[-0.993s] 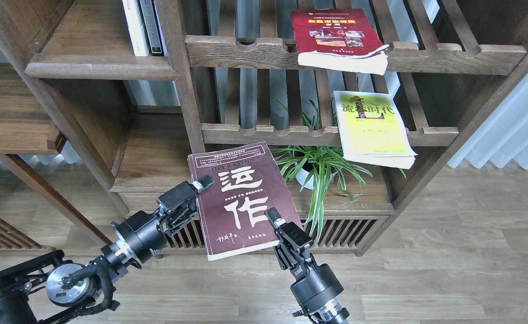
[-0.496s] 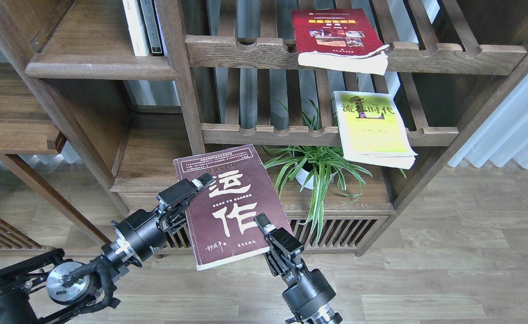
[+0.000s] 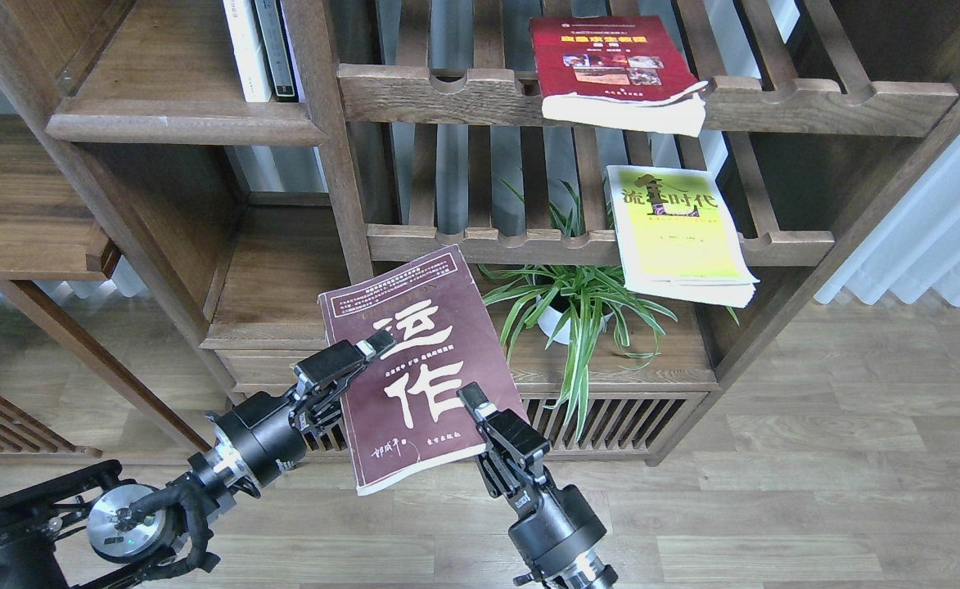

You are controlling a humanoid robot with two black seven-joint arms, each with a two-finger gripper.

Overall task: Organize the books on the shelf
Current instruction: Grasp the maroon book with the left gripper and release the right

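I hold the dark maroon book with big white characters in the air in front of the bookcase, tilted. My left gripper is shut on its left edge. My right gripper is shut on its lower right edge. The red book with small photos lies on the upper slatted rack. The yellow-green book lies on the lower slatted rack and overhangs its rail. The solid dark-brown shelf with a rounded lip is at the upper left.
Thin white and dark-green books stand upright at the right end of the solid shelf. A potted spider plant stands on the cabinet top right of the held book. A lower solid board lies behind the book. Another wooden ledge is at the far left.
The maroon book has moved left and its top has risen a little toward the lower rack's rail. The right gripper moved left with it and the left one stayed nearly in place, both still holding its edges.
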